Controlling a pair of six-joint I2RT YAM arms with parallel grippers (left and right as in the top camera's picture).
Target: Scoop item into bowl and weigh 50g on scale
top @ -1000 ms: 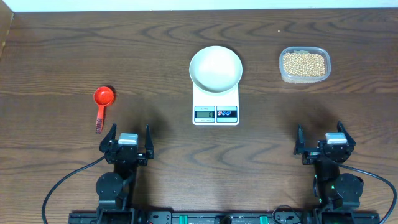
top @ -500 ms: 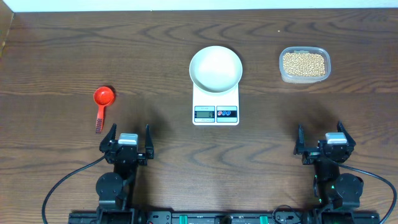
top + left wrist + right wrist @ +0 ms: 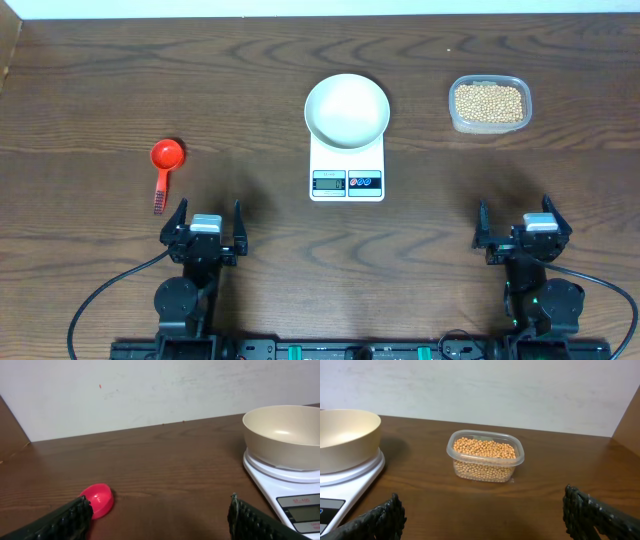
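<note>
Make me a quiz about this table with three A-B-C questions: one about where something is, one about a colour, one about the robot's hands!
1. Where is the bowl?
A on the scale
B on a chair
C in a drawer

2. What colour is the scoop?
A blue
B red
C green

3. How are the left gripper and right gripper?
A both open and empty
B both shut
C holding the scoop

Answers:
1 A, the bowl sits on the scale's platform.
2 B, the scoop is bright red.
3 A, both pairs of jaws stand wide apart, nothing between them.
</note>
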